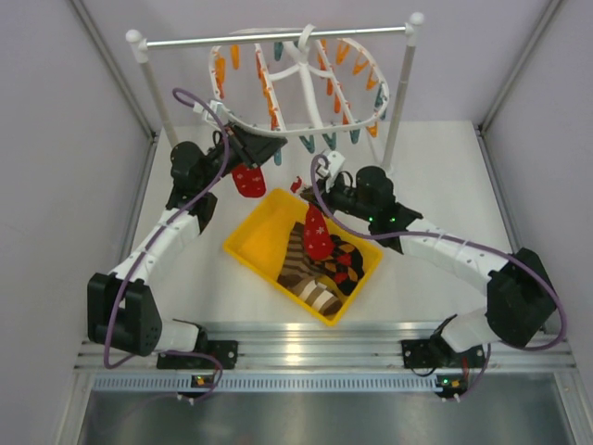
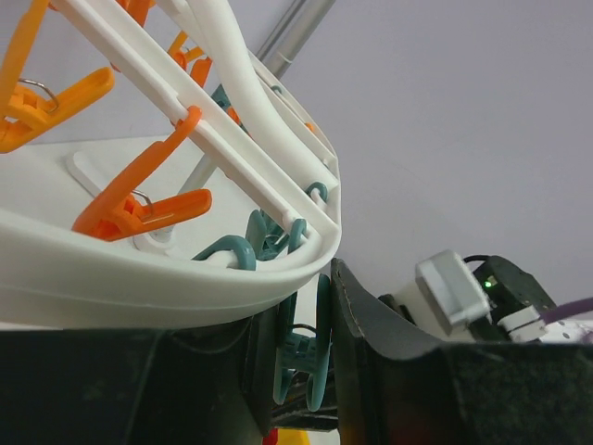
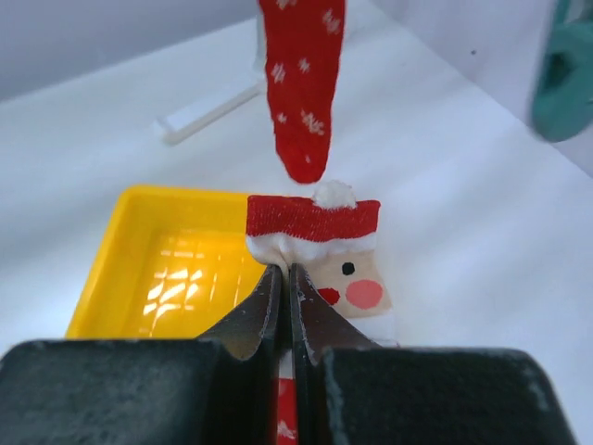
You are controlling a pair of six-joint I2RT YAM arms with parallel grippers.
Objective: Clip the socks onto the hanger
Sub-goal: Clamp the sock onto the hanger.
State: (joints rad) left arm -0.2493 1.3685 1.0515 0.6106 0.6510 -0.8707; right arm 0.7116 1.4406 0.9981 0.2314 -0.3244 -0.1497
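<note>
The white round hanger (image 1: 298,67) with orange and teal clips hangs from the rail at the back. My left gripper (image 1: 252,148) is at its near left rim (image 2: 139,278), jaws shut on a teal clip (image 2: 310,357). One red sock (image 1: 247,179) hangs just below that gripper; whether this clip holds it is hidden. It also shows in the right wrist view (image 3: 301,83). My right gripper (image 1: 308,195) is shut on the second red sock (image 1: 317,234) near its Santa-face cuff (image 3: 315,227). It holds that sock above the bin, right of the hanging sock.
A yellow bin (image 1: 250,246) lies at the table's middle with a brown-and-cream striped sock (image 1: 301,271) and a dark argyle sock (image 1: 348,260) in it. The rail stand's bar (image 1: 185,42) and two white posts flank the hanger. Another teal clip (image 3: 565,83) hangs to the right.
</note>
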